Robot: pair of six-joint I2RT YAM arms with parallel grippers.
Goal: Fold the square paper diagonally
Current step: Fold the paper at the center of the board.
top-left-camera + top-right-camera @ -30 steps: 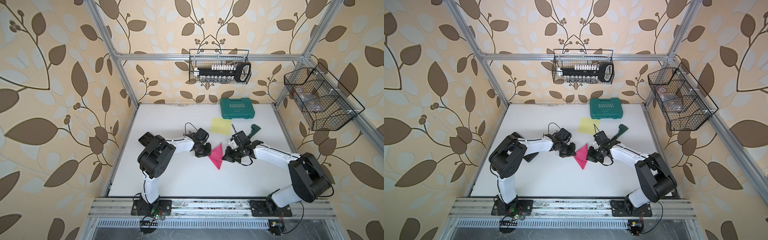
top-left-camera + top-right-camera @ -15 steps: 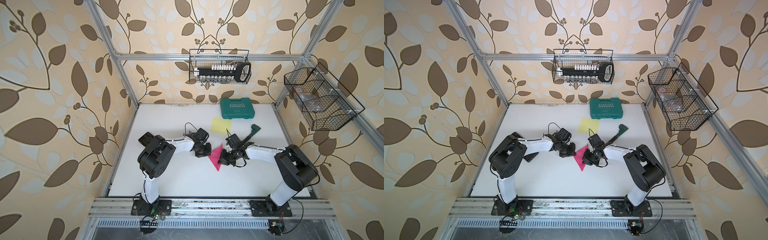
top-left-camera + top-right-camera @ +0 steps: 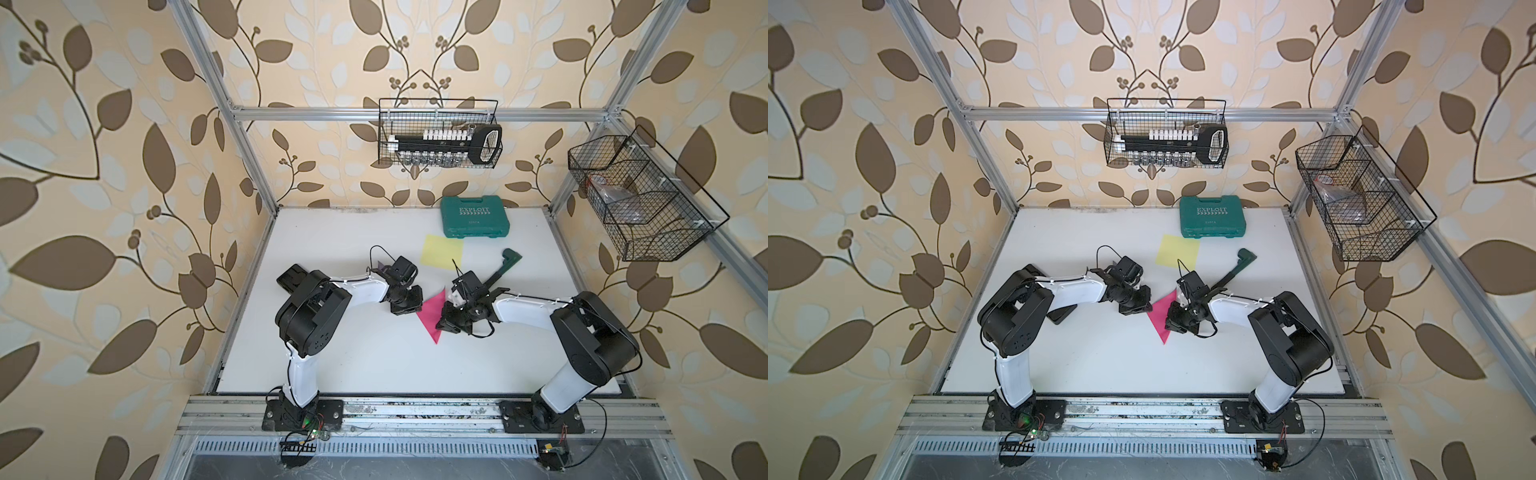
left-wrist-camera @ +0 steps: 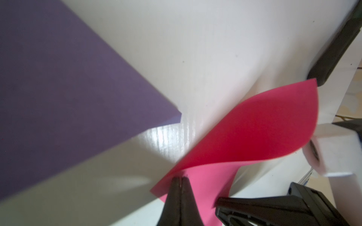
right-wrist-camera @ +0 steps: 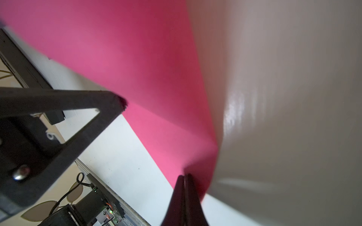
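The pink square paper (image 3: 431,318) (image 3: 1162,316) lies mid-table, doubled over into a triangle. Its upper layer still bows up off the lower one (image 4: 254,127), so the fold is loose. My left gripper (image 3: 413,309) (image 3: 1144,307) is shut, with its tips (image 4: 180,177) resting on the paper's left corner where the two layers meet. My right gripper (image 3: 439,327) (image 3: 1169,326) is also shut, with its tips (image 5: 185,175) down on the pink sheet (image 5: 156,78) near the fold along its right side. Neither pair of jaws shows paper between them.
A yellow paper (image 3: 442,249) and a green case (image 3: 475,216) lie behind. A dark green tool (image 3: 505,266) lies behind the right wrist. A purple paper (image 4: 58,88) sits beside the left gripper. Wire baskets (image 3: 440,133) (image 3: 640,199) hang on the frame.
My right gripper has come down onto the pink paper's right side, and slightly toward the front. The left arm has not moved.
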